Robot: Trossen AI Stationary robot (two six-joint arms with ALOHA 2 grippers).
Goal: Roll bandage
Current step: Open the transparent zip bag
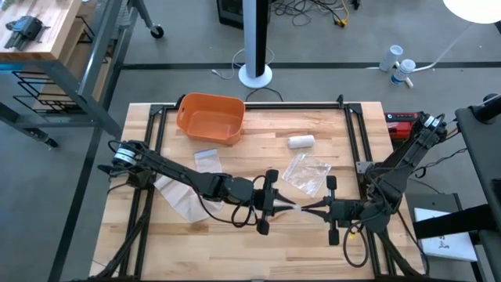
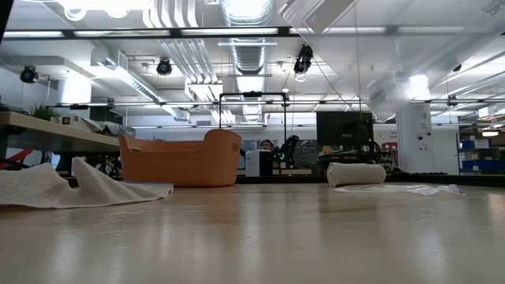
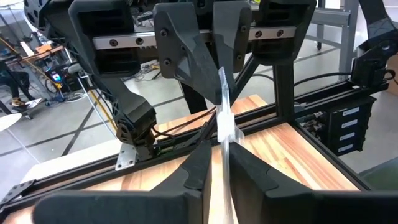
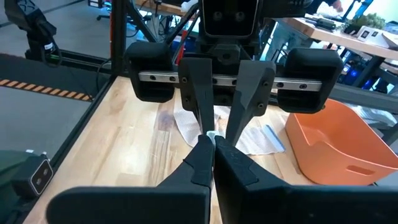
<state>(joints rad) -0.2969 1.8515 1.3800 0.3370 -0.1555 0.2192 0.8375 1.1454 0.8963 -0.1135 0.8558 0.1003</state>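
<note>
A clear plastic bag spans the short gap between my two grippers near the table's front middle, clear of the wood. My left gripper [image 1: 280, 205] is shut on its left end and my right gripper [image 1: 310, 208] on its right end; the two point level at each other. In the left wrist view the bag [image 3: 222, 106] runs edge-on from my left fingertips to the right gripper's fingers. A rolled bandage [image 1: 300, 142] lies on its side farther back. The low view shows no gripper. My left gripper pinches the bag's left end [image 3: 225, 127] between its two fingers, coming level from the table's left, along the bag. The bag stands on edge and runs straight to the other gripper, above the table. My right gripper pinches the bag's right end [image 4: 215, 135] between its two fingers, level from the table's right. Only a small pale bit shows beyond its fingertips; the fingers hide the rest.
An orange basket [image 1: 210, 117] stands at the far left. A crumpled clear wrapper [image 1: 307, 172] lies behind the grippers. White mesh gauze [image 1: 176, 196] is spread under the left arm, with a small packet [image 1: 206, 157] beyond it. A black frame rail [image 1: 352, 133] borders the table.
</note>
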